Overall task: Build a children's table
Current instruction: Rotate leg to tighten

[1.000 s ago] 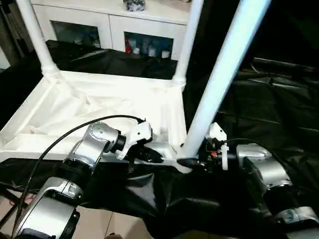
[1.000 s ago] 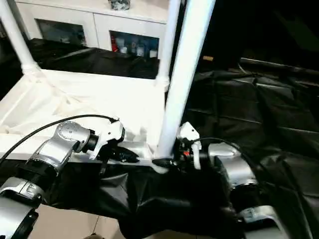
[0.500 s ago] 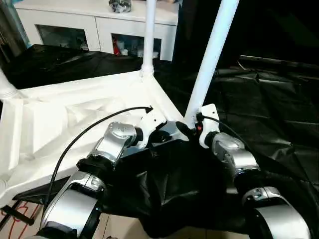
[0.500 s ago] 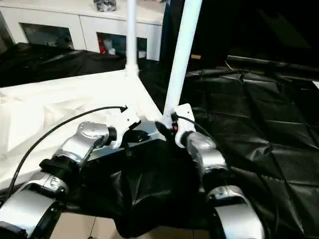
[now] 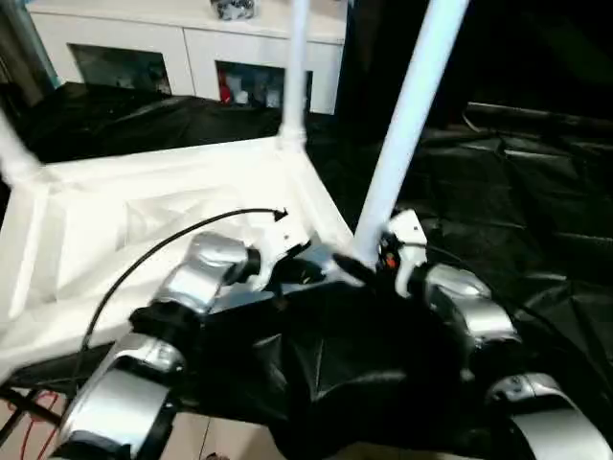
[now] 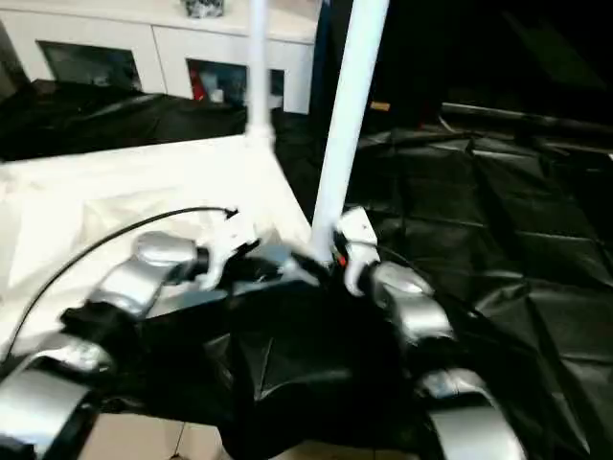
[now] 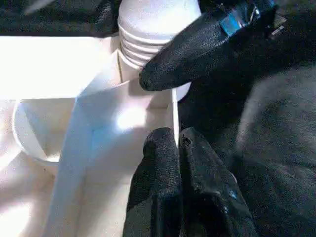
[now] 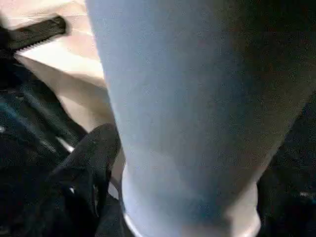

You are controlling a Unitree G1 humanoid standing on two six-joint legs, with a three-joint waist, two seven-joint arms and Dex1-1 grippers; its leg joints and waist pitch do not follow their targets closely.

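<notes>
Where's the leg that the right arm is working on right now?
In the head views the leg stands upright at the tabletop's near right corner, its base between the left tool and the right tool.

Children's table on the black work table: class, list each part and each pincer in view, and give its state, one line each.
Tabletop: upside down, ribbed underside up.
Near leg: upright, foot at the near corner socket.
Far leg: upright in its corner socket.
Left leg: standing in its corner.
Left pincer: shut on the tabletop's rim.
Right pincer: at the near leg's base, grip unclear.
</notes>
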